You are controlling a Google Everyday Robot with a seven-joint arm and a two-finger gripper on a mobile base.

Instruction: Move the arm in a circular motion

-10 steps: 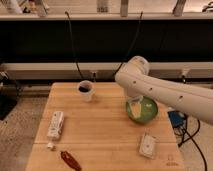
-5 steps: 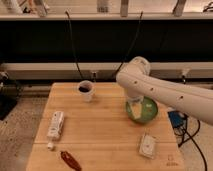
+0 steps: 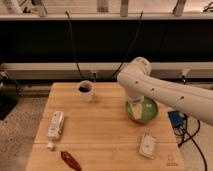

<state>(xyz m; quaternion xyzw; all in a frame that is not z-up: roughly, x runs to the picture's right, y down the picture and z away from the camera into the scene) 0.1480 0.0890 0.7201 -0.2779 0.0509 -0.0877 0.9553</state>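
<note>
Camera view: white packet (image 3: 148,145) at 5 o'clock on the table (image 3: 107,131), green bowl (image 3: 151,112) at 3. The gripper (image 3: 134,103) hangs over the bowl, open or closed I cannot tell; the arm (image 3: 170,94) enters from 3 o'clock.

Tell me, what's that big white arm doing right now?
Gripper well above the green bowl. Arm arched above the table. Cup stands apart from it.

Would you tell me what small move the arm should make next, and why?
Probably sweep the arm a little sideways in a level arc away from the mug. The hand hangs well above the green bowl on the table, so a level curve would start the circle without knocking the bowl.
</note>
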